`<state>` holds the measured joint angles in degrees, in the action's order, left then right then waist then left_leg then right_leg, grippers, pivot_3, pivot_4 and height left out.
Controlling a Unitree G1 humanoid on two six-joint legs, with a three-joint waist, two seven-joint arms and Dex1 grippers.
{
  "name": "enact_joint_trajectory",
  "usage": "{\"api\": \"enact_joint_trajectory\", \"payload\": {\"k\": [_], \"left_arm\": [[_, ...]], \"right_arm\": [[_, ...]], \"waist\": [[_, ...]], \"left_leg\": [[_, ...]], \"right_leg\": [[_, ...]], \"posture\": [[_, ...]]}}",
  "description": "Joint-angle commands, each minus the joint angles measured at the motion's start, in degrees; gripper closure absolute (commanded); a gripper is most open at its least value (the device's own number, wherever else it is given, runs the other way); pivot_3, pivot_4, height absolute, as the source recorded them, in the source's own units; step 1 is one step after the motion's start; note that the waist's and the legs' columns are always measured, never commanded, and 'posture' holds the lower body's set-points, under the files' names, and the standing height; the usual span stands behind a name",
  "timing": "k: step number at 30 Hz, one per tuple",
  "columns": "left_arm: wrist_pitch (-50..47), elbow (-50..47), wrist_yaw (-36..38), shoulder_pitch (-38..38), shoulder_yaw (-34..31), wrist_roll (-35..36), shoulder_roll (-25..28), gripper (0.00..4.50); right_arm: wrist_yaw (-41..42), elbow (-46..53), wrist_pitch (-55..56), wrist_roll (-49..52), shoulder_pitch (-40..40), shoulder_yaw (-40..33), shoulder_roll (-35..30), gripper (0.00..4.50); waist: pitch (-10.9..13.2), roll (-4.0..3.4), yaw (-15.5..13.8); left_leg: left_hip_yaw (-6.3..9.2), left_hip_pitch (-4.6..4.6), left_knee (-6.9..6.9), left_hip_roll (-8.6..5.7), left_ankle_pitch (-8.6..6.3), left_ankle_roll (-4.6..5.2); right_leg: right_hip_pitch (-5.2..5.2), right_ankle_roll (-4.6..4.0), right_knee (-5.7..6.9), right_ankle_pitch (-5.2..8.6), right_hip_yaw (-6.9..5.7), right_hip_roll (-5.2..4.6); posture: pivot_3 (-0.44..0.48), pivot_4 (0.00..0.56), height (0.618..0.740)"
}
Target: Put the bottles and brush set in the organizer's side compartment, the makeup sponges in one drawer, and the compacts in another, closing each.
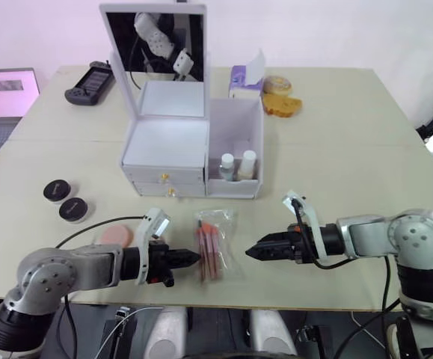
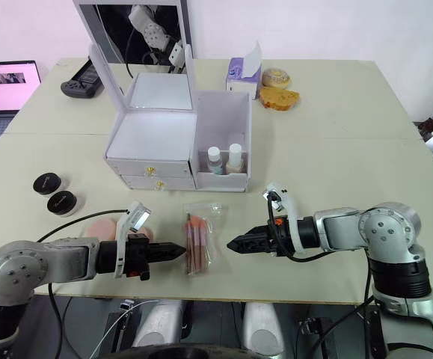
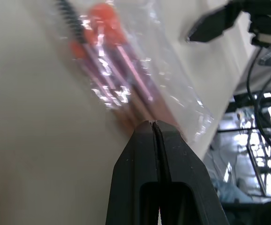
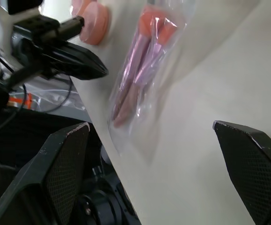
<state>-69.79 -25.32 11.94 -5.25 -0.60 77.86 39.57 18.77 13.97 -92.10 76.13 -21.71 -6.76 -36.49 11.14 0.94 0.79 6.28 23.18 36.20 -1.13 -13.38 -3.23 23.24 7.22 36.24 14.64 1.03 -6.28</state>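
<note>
Bench, cream top, carries everything. Organizer is the landmark: white plastic box near the middle of the bench, mirror lid standing upright at its back, two small drawers with gold knobs on the front, both closed, open side compartment on its right side. Two bottles stand upright inside that side compartment, pale bodies with white caps, side by side.

Brush set lies flat on the bench in front of the organizer, near the front edge: clear crinkly bag holding pink-handled brushes with orange-red tips.

Left gripper is front-left of the organizer, just beside the brush set bag on its left; fingers pressed together, tip at the bag's edge, contact unclear. Right gripper is front-right of the organizer, on the other side of the bag and apart from it; fingers spread wide in its wrist view.

Pink makeup sponges sit front-left of the organizer, beside the left arm. Two round black compacts lie left of the organizer, close together.

Behind the organizer: black controller at back left, tissue box and yellow sponges at back right. Laptop far left.
</note>
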Motion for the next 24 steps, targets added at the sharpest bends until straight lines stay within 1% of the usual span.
{"api": "enact_joint_trajectory", "payload": {"k": [1,3,6,7,12,16,20,24], "left_arm": [[-0.3,0.6,-4.2,-1.5,-1.2,1.8,-1.4,4.43],[-0.7,0.8,-6.3,-2.2,-1.3,2.7,-2.1,4.43],[-3.3,-0.4,-9.1,-4.3,1.4,0.0,-1.3,4.43],[-3.9,0.1,-10.6,-5.0,1.6,0.6,-1.9,4.43],[-7.7,1.2,-15.4,-8.4,3.2,1.7,-3.1,4.43],[-9.3,1.6,-18.0,-9.0,2.8,2.5,-3.6,4.43],[-10.2,0.2,-19.7,-8.1,4.1,2.1,-4.1,4.43],[-10.1,-0.1,-20.6,-7.7,3.7,3.0,-4.5,4.43]], "right_arm": [[-6.3,-2.5,-0.4,6.3,-2.3,0.3,1.4,0.00],[-9.9,-4.3,-0.2,9.8,-3.2,0.5,2.6,0.00],[-16.0,-6.2,1.9,14.3,-4.1,2.5,4.2,0.00],[-17.8,-6.5,2.7,16.0,-4.1,3.3,4.4,0.00],[-27.1,-8.1,9.4,27.6,-3.3,10.0,2.5,0.00],[-32.9,-7.9,14.8,34.9,-3.4,15.6,0.3,0.00],[-38.4,-10.6,18.5,36.2,-3.9,20.5,1.0,0.00],[-39.9,-11.9,20.5,35.8,-4.5,22.2,1.6,0.00]], "waist": [[0.0,0.00,0.0],[0.0,0.00,0.0],[0.0,0.00,0.0],[0.0,0.00,0.1],[0.0,0.00,0.0],[0.0,0.00,0.1],[0.0,-0.01,0.1],[-0.2,0.00,0.1]], "left_leg": [[0.00,0.00,0.00,0.00,0.00,0.00],[0.01,-0.01,0.00,0.00,0.00,0.00],[0.01,0.01,-0.01,0.00,0.00,0.00],[0.00,0.00,-0.01,0.00,0.00,0.00],[0.01,0.00,0.00,0.00,0.00,0.00],[0.01,0.00,0.00,0.00,0.00,0.00],[0.01,-0.03,-0.01,0.00,0.00,0.00],[0.01,-0.14,-0.04,0.00,0.00,0.00]], "right_leg": [[0.00,0.00,0.00,0.00,0.00,0.00],[0.00,-0.01,0.00,0.00,-0.01,0.00],[0.01,0.00,0.00,-0.01,0.00,0.00],[0.00,0.03,0.00,-0.02,0.00,0.00],[0.00,0.05,-0.01,-0.03,0.00,0.00],[-0.01,0.02,-0.01,-0.02,0.00,0.00],[-0.03,-0.02,-0.01,0.01,0.00,0.00],[-0.13,-0.04,-0.02,0.02,0.01,0.00]], "posture": [[0.000,0.150,0.740],[0.000,0.150,0.740],[0.000,0.150,0.740],[0.000,0.150,0.740],[0.000,0.150,0.740],[0.000,0.150,0.740],[0.000,0.150,0.740],[0.000,0.150,0.740]]}}
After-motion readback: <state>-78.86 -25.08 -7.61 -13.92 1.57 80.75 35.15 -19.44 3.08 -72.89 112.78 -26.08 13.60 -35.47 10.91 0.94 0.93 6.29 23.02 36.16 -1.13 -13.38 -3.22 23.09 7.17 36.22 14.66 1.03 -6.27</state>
